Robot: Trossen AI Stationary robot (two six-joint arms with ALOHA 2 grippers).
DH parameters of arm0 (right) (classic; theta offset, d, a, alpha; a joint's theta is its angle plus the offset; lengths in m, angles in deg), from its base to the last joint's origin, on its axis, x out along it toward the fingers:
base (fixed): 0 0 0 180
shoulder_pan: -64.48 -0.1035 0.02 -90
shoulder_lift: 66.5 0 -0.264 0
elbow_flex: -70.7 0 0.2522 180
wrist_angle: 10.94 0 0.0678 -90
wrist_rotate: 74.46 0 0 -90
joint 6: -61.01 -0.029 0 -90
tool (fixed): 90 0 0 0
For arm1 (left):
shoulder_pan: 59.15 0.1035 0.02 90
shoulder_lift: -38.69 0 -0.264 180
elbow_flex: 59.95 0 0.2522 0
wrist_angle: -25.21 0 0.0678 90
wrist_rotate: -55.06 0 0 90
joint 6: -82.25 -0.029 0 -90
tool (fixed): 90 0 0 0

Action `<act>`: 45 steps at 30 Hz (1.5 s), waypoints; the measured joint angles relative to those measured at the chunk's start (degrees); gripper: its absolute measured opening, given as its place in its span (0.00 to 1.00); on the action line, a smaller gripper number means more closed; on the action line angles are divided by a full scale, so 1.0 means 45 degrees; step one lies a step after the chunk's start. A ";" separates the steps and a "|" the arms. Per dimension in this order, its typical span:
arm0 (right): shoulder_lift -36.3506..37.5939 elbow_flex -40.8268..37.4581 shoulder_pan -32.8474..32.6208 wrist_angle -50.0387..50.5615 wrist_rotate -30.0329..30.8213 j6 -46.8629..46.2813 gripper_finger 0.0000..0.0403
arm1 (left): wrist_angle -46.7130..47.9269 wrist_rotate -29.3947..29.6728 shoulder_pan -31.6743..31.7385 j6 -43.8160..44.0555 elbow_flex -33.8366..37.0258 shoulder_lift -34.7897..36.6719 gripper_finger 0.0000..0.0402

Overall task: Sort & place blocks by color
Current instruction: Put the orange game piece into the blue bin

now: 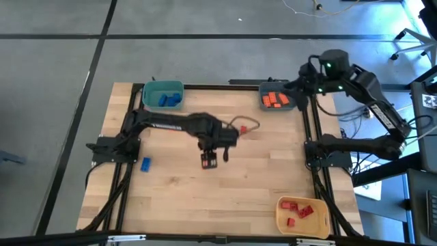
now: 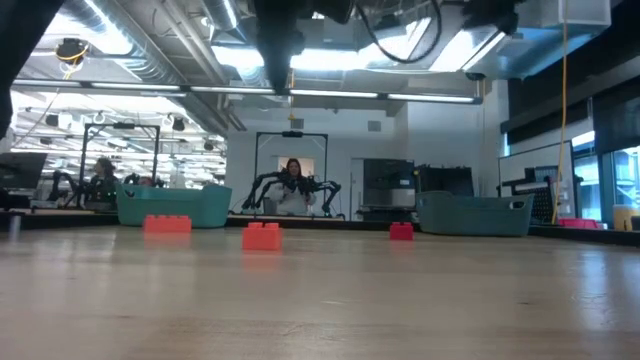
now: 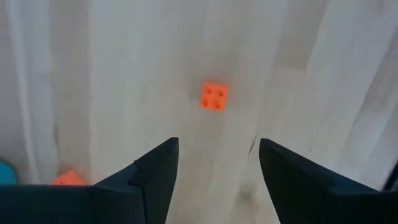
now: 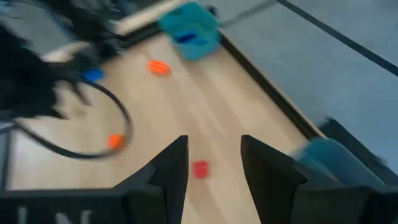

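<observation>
Blocks like these are small, hard plastic bricks, so we think they are very light and will not squash; their sides are smooth and may slip, so we would pinch one across two flat sides, low down, not on the bumpy top.

We use the teal bin [image 1: 162,86] as our marker. The left gripper [image 1: 209,161] hangs over the middle of the table, well away from the teal bin; its fingers are partly open and hold nothing. Right under it (seen from its own wrist) lies a square orange block [image 3: 213,96] with four bumps. The right gripper [image 4: 214,140] is up by the grey-blue bin [image 1: 276,89], far across the back edge from the teal bin; its fingers are apart too, with nothing between them.

Now we count. Loose on the table we see four: two orange ones, this one and another orange block [image 4: 158,67]; one blue block [image 1: 145,164], near the teal bin towards the front; one red block [image 1: 242,130], further off. Three bins: blue bricks in the teal one, orange in the grey-blue one, red in the yellow bin [image 1: 281,220], farthest from the teal bin. The piles inside are too small for us to count.
</observation>
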 joint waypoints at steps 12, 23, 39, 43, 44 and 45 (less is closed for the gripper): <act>0.0997 0.0000 -0.2463 -0.0246 -0.1745 0.3425 0.37 | -0.2975 0.0376 -0.1317 -0.2051 0.3664 0.0000 0.54; 0.0943 0.0000 -0.4140 0.0533 -0.1656 0.4483 0.37 | -0.5790 0.0338 -0.1210 -0.2178 0.6243 0.0000 0.54; 0.0895 0.0000 -0.4313 0.0504 -0.1641 0.4473 0.37 | -0.6973 0.1067 -0.0780 -0.2436 0.6626 -0.0010 0.54; 0.0900 0.0000 -0.4315 0.0504 -0.1641 0.4473 0.37 | -0.6996 0.0483 -0.0580 -0.2391 0.7161 -0.0029 0.54; 0.0900 0.0000 -0.4315 0.0504 -0.1641 0.4473 0.37 | -0.7077 0.0260 -0.0539 -0.2395 0.7297 -0.0029 0.54; 0.0900 0.0000 -0.4315 0.0504 -0.1641 0.4473 0.37 | -0.7156 0.0151 -0.0513 -0.2402 0.7441 -0.0029 0.54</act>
